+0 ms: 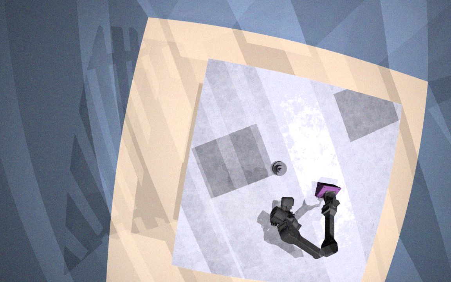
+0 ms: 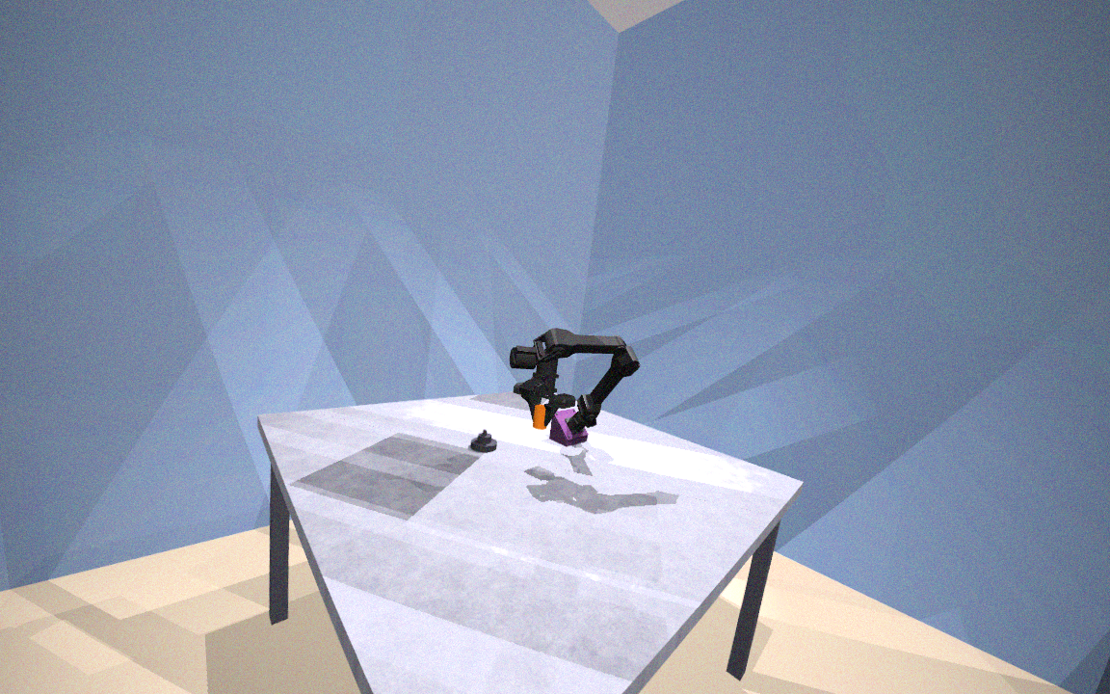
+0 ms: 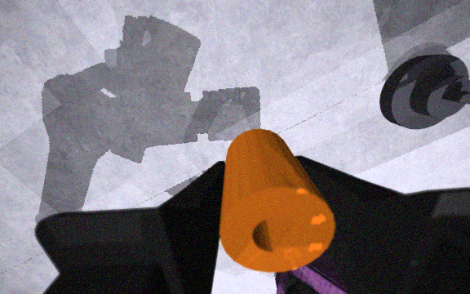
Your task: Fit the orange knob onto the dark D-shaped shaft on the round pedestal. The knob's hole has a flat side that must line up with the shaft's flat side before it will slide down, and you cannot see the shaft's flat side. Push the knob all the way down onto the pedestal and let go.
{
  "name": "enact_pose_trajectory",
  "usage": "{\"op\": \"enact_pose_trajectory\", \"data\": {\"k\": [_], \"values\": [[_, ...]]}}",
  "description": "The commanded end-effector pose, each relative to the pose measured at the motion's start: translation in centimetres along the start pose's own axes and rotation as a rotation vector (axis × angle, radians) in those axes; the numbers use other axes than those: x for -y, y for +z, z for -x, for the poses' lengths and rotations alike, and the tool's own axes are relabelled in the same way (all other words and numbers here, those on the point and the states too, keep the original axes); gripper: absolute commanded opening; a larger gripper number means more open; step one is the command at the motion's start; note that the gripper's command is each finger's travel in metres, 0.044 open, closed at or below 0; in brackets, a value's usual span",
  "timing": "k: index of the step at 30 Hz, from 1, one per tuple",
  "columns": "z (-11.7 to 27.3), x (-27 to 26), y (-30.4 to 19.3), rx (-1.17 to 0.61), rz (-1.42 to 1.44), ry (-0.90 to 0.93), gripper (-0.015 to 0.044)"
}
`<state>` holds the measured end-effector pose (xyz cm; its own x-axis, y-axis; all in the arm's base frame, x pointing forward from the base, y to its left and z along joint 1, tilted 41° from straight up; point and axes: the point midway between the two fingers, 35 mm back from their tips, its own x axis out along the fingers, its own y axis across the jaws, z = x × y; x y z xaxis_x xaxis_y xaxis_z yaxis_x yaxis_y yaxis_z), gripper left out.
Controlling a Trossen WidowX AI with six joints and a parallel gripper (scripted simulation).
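Orange cylindrical knob (image 2: pixel 539 416) (image 3: pixel 273 208) raised above the pale grey tabletop (image 1: pixel 234 224) (image 2: pixel 489 595) (image 3: pixel 308 37)
Black fingers (image 2: pixel 540 406) stand partly open, clamped on its sides; its smooth end face shows a dark D-shaped hole, apart from the dark round stepped pedestal (image 1: pixel 278 168) (image 2: pixel 483 442) (image 3: pixel 424 91).

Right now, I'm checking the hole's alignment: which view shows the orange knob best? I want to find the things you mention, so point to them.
Wrist: the orange knob (image 2: pixel 539 416) (image 3: pixel 276 204) looms large, its hole visible. Exterior shows it small, holeless, raised; top doesn't clearly show it.
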<state>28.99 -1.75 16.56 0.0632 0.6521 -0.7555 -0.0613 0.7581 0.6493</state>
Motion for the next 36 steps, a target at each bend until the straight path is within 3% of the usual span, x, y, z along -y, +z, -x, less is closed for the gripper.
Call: {"op": "enact_pose_trajectory", "data": {"k": [1,36], "values": [[0.0,1.5,0.5,0.004,0.002,-0.009,0.0000],[-2.0,12.5,2.0,0.008,-0.015,-0.018,0.0000]]}}
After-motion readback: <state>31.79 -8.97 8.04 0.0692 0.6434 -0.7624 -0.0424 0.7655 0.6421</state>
